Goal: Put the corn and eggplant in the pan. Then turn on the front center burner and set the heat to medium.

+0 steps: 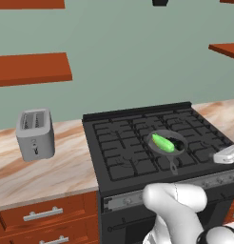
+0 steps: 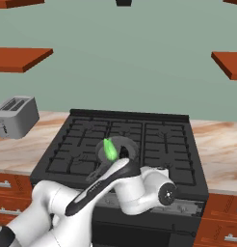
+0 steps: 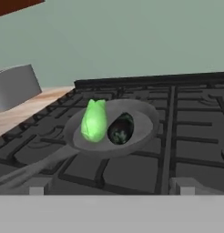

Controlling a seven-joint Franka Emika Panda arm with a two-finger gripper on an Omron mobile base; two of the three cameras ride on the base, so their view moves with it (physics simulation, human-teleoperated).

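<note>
The dark-grey pan (image 3: 145,119) stands on the middle front section of the black stove grate (image 1: 120,151), its handle toward the stove's front. Inside it lies the green corn (image 3: 94,120), also seen as corn (image 1: 163,142) and corn (image 2: 110,149). The small dark eggplant (image 3: 120,129) rests against the corn's right side in the pan; eggplant (image 2: 124,153). My gripper (image 3: 109,186) hangs low in front of the pan, near the stove's front edge, open with nothing between its fingertips (image 3: 36,186). The white hand (image 1: 227,155) shows at the stove's front right.
A silver toaster (image 1: 35,134) stands on the marble counter (image 1: 52,176) left of the stove. The stove's control panel (image 1: 128,198) runs along its front, above the black oven door. Red-brown shelves (image 1: 31,69) hang on the wall.
</note>
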